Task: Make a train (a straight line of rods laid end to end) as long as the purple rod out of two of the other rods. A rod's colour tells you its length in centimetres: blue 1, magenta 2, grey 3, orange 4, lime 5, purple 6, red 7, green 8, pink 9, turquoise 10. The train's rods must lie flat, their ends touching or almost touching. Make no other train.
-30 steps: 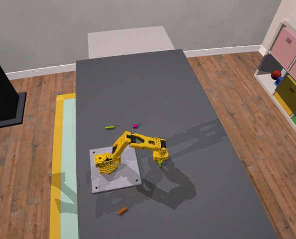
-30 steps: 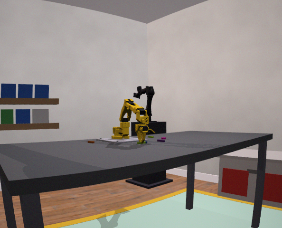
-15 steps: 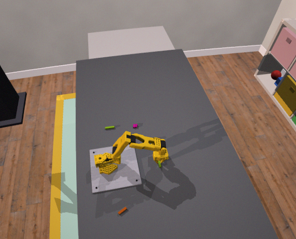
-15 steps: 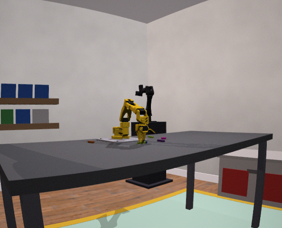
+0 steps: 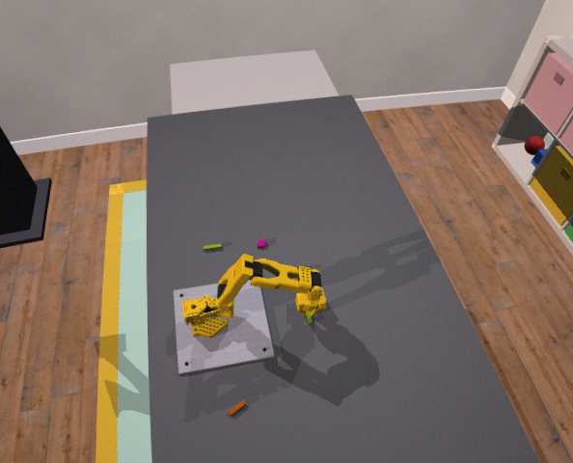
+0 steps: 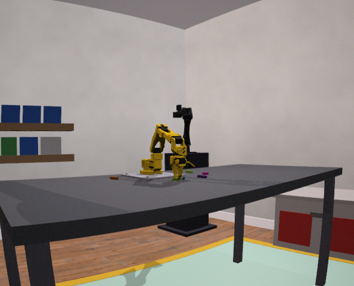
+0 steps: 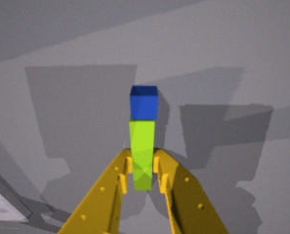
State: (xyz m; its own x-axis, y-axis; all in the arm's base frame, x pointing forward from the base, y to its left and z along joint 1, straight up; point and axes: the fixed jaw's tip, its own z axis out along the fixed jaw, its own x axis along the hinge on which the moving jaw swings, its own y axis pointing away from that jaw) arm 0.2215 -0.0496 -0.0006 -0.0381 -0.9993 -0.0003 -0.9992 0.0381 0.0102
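My gripper (image 5: 310,314) (image 6: 177,176) (image 7: 141,172) is shut on a lime rod (image 5: 309,317) (image 6: 175,179) (image 7: 142,146), low at the table top, right of the arm's base. In the wrist view a short blue rod (image 7: 144,102) (image 6: 183,177) lies in line with the lime rod, touching its far end. The purple rod (image 6: 201,176) lies flat a little beyond them in the exterior view; the arm hides it in the top view.
A second lime rod (image 5: 211,246) (image 6: 189,171) and a magenta rod (image 5: 261,243) (image 6: 205,173) lie behind the arm. An orange rod (image 5: 236,408) (image 6: 114,177) lies in front of the grey base plate (image 5: 247,343).
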